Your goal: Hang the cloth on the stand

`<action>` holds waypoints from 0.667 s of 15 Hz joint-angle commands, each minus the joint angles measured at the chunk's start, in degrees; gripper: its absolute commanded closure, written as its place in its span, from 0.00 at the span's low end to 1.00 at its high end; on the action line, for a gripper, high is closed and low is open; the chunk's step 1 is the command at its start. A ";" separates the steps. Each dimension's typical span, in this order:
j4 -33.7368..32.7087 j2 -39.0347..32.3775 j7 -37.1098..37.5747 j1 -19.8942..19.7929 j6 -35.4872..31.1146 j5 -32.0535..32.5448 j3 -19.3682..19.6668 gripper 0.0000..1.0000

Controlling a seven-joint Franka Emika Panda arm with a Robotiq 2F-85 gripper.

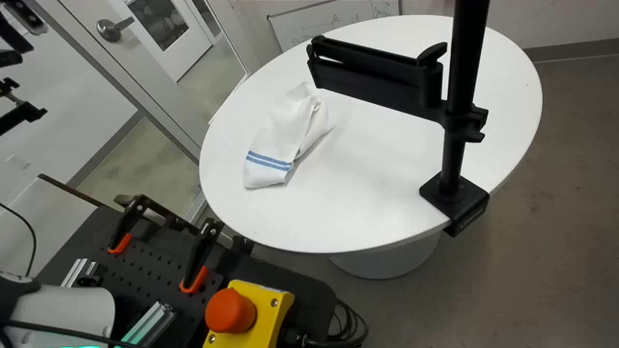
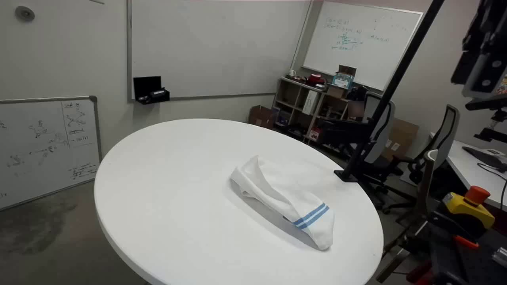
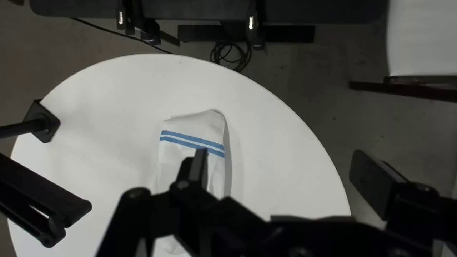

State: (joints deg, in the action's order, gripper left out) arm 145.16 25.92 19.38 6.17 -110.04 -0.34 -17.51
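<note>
The cloth, a white towel with blue stripes near one end, lies loosely folded on the round white table in both exterior views (image 1: 280,130) (image 2: 277,186) and the wrist view (image 3: 194,123). The black stand is fixed at the table's edge in both exterior views (image 1: 466,53) (image 2: 390,91); its horizontal bar arm also shows at the lower left of the wrist view (image 3: 39,192). My gripper (image 3: 280,157) is open and empty, its fingers wide apart above the table. In the wrist view one finger overlaps the cloth, hiding part of it, without visible contact.
The round table (image 1: 367,208) bears the cloth and the stand. A black workbench (image 1: 159,261) with clamps and a yellow box with a red stop button (image 1: 261,309) stands beside it. Office chairs (image 2: 443,134) and a shelf (image 2: 297,99) are beyond the table.
</note>
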 commanded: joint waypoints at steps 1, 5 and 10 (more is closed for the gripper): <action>-0.06 -0.17 0.41 1.08 0.07 0.45 1.00 0.00; -0.41 -1.68 1.90 -0.41 -1.85 1.12 2.03 0.00; -0.65 -5.07 5.50 -3.34 -7.85 2.40 3.96 0.00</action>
State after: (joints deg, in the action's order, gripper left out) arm 145.16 23.61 21.79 4.09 -114.60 0.75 -14.58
